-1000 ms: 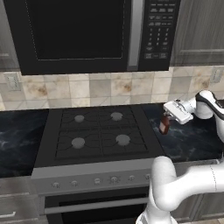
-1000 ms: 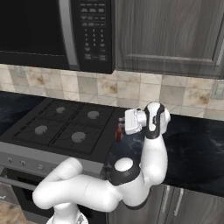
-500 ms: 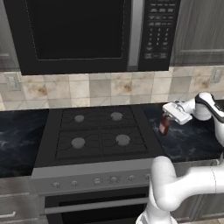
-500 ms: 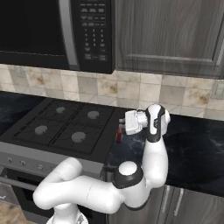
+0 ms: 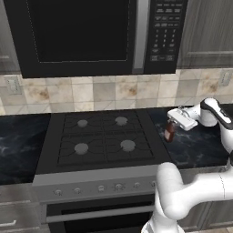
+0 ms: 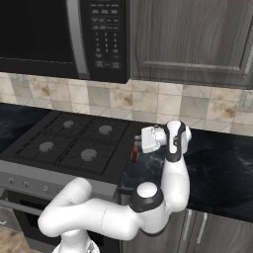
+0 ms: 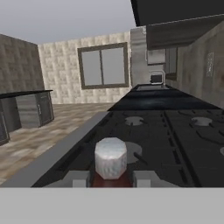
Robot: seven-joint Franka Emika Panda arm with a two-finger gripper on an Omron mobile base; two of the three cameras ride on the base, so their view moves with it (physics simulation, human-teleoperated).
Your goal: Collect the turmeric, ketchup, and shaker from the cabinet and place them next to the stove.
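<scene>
Beside the stove, fingers grip ketchup (upright).

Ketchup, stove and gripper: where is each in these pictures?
ketchup (image 5: 169,134): left base view, red-brown body below the gripper.
stove (image 5: 102,139): left base view, black cooktop between the burners.
gripper (image 7: 110,178): hand view, between the fingertips, shut on the ketchup.

The stove fills the middle of the left base view, set into the counter, with the microwave above it at the top. The ketchup stands right of centre, just beside the stove's right edge, under the gripper, whose jaws clasp it.
</scene>
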